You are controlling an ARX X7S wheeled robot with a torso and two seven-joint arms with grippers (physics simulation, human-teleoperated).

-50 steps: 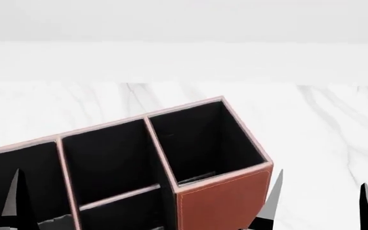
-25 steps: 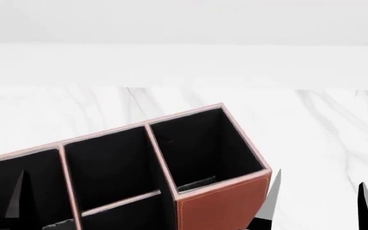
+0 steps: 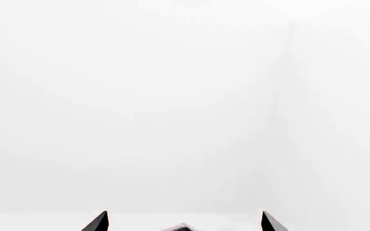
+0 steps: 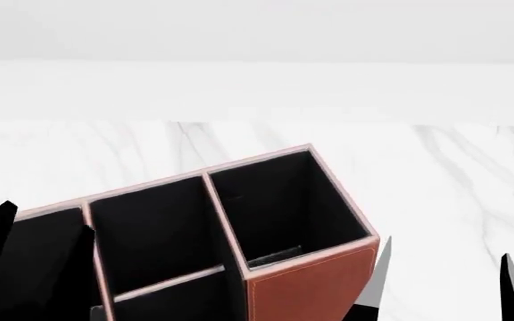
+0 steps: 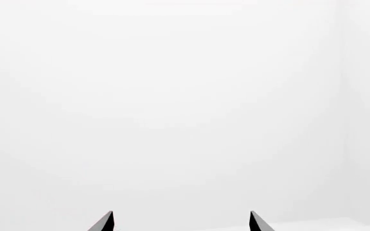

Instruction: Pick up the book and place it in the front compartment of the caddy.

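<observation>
The reddish-brown caddy (image 4: 306, 284) with a pale rim and black lining stands low in the head view. Its tall end cell (image 4: 284, 200) is at the right. A low cross divider (image 4: 168, 282) splits the middle section into a larger far cell (image 4: 154, 227) and a smaller near cell (image 4: 181, 301). The book is not in view. My left gripper (image 4: 34, 261) is a large black shape over the caddy's left end cell; in the left wrist view (image 3: 183, 219) its fingers stand apart and empty. My right gripper (image 4: 444, 281) is open and empty, right of the caddy, and also shows in the right wrist view (image 5: 181, 221).
The caddy stands on a white marble table (image 4: 436, 174) with a pale wall behind. A dark corner (image 3: 181, 227) shows between the left fingertips in the left wrist view. Both wrist views otherwise show only white.
My left gripper has come up and now covers the caddy's left end cell as a much larger black shape. The right gripper has held still. The head view rose slightly earlier.
</observation>
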